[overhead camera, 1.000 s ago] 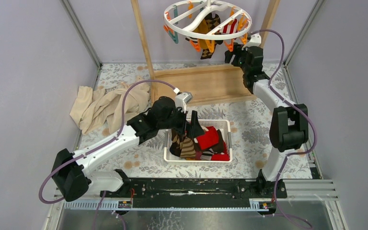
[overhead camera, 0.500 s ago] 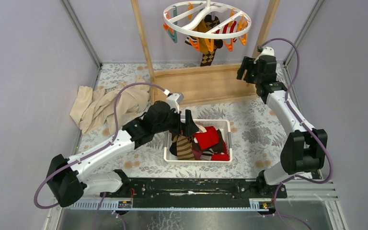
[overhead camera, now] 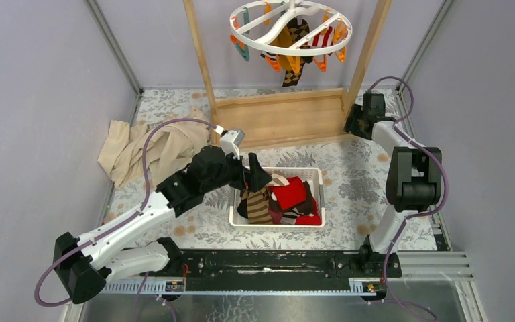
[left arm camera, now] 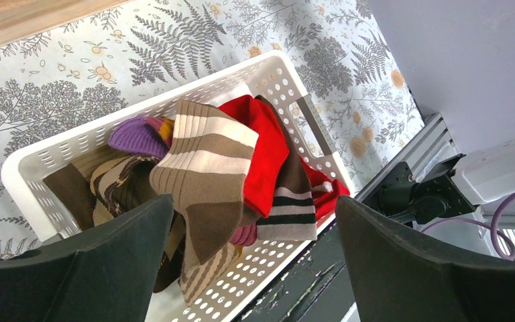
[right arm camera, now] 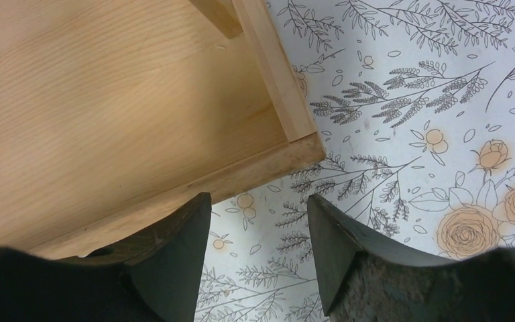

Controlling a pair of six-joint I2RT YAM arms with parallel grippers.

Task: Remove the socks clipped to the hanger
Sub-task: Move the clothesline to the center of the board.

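Note:
The white ring hanger (overhead camera: 290,25) hangs at the top, with orange and teal clips. A few socks (overhead camera: 294,41) stay clipped under it: brown argyle, mustard, red-striped. Several loose socks (overhead camera: 288,194) lie in the white basket (overhead camera: 319,176); they also show in the left wrist view (left arm camera: 208,161). My left gripper (overhead camera: 255,173) is open and empty above the basket's left end (left arm camera: 253,211). My right gripper (overhead camera: 354,126) is open and empty, low by the right corner of the wooden base (right arm camera: 107,121), over the floral cloth (right arm camera: 259,208).
The wooden rack frame (overhead camera: 200,60) has two uprights and a flat base board (overhead camera: 288,115). A beige cloth (overhead camera: 149,147) lies crumpled at the left. Grey walls and metal rails close in the sides. A black rail (overhead camera: 268,263) runs along the near edge.
My right arm has dropped from beside the hanger down to the base board's right corner. My left arm has drawn back left a little above the basket. The hanger swings slightly.

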